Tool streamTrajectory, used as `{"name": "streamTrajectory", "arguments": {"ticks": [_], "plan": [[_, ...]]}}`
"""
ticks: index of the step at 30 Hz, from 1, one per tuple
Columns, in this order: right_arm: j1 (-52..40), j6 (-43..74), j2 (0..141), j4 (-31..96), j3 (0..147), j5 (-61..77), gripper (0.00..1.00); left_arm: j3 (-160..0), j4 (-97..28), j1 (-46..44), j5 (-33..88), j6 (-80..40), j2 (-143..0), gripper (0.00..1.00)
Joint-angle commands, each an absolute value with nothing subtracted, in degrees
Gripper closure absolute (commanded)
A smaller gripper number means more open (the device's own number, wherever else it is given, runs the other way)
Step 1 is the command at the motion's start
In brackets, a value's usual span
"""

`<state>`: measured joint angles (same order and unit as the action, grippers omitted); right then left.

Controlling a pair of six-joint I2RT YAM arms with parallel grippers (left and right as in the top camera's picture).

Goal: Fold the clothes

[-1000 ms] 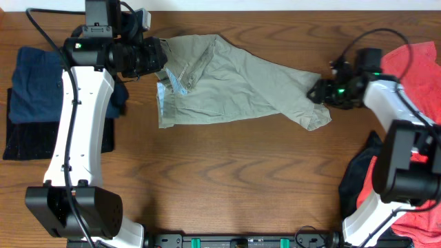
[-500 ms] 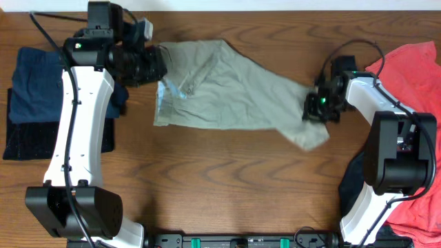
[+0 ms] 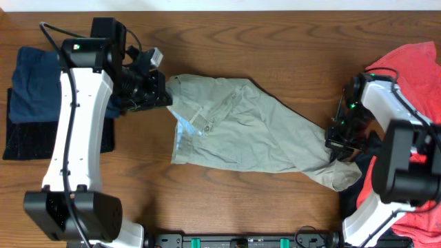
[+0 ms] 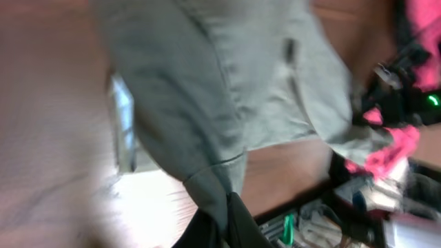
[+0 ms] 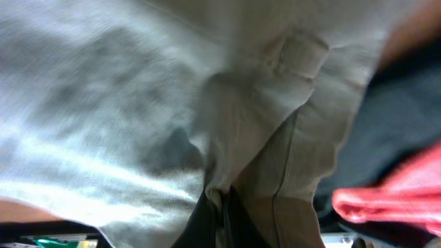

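The pale khaki-green shorts [image 3: 241, 131] lie stretched across the middle of the table, waistband to the left, one leg trailing to the right. My left gripper [image 3: 164, 96] is shut on the waistband corner; in the left wrist view the cloth [image 4: 207, 89] runs pinched between its dark fingers [image 4: 241, 224]. My right gripper [image 3: 337, 148] is shut on the far leg end. In the right wrist view the fabric [image 5: 138, 103] bunches into the closed fingers [image 5: 234, 217]. Both views are blurred.
A folded navy garment [image 3: 31, 83] lies on a black one [image 3: 21, 141] at the left edge. A red garment [image 3: 413, 69] and a shiny black one [image 3: 355, 182] are heaped at the right, close behind my right gripper.
My right gripper closed on the shorts' leg. Both arms then moved toward the table's front edge, dragging the shorts down and slightly right, pulled out longer.
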<state>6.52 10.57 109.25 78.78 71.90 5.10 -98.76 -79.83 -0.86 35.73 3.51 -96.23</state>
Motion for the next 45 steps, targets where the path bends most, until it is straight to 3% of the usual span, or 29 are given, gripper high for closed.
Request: {"name": "streamTrajectory", "arguments": {"ticks": [1, 3, 5, 8, 14, 17, 22, 32, 39, 45], "plan": [[6.7, 11.7, 101.8, 80.1, 71.9, 3.2, 0.97, -99.6, -80.3, -0.7, 44.6, 13.1, -91.3, 0.94], [6.7, 11.3, 98.1, 79.9, 71.9, 3.4, 0.89, -99.6, -80.5, -0.7, 44.6, 13.3, -89.7, 0.94], [6.7, 10.1, 94.5, 77.8, 71.9, 4.6, 0.62, -99.6, -81.1, -0.8, 44.6, 13.3, -88.4, 0.94], [6.7, 8.7, 90.5, 71.5, 71.9, 10.3, 0.39, -99.6, -82.3, -2.3, 46.0, 16.3, -86.8, 0.94], [4.1, -8.1, 88.6, 54.4, 71.9, 34.4, 0.36, -99.6, -82.7, -10.6, 52.3, 24.2, -85.3, 0.94], [0.8, -9.3, 90.4, 46.4, 71.9, 35.6, 0.33, -99.6, -83.6, -16.0, 51.9, 27.1, -85.3, 0.94], [-4.1, -7.1, 96.4, 36.2, 71.9, 35.9, 0.18, -99.6, -84.6, -21.3, 47.5, 27.2, -85.3, 0.94], [-12.3, -2.6, 112.0, 19.4, 71.9, 50.6, 0.11, -99.6, -89.1, -22.4, 47.3, 28.1, -85.3, 0.94], [-15.7, -2.6, 116.2, 15.0, 71.9, 62.8, 0.08, -99.6, -89.6, -22.4, 47.2, 28.1, -85.3, 0.94], [-16.3, -3.6, 116.3, 15.5, 71.9, 69.5, 0.43, -99.6, -89.5, -22.4, 46.2, 28.1, -85.3, 0.94]]}}
